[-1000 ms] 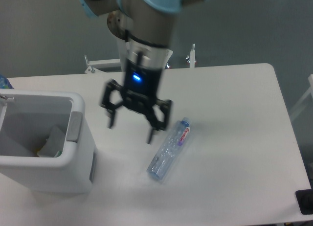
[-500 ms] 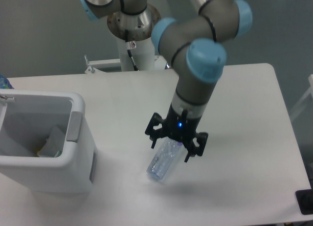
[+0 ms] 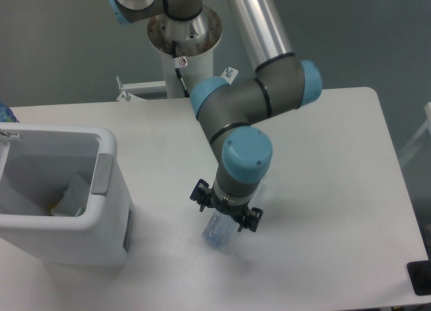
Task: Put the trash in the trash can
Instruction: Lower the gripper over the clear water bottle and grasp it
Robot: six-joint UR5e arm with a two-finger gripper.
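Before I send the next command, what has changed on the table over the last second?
The black two-finger gripper swung from beside the boxy white plastic bin rightward and came down over the clear crushed plastic bottle, straddling it; whether it has closed is hidden by the wrist. The bottle lies where it was, only its lower end showing. The bin and the crumpled white paper inside it have not moved.

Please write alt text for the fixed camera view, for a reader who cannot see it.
A robot gripper reaches down over a plastic bottle lying on a white table. A white bin at left holds crumpled paper.
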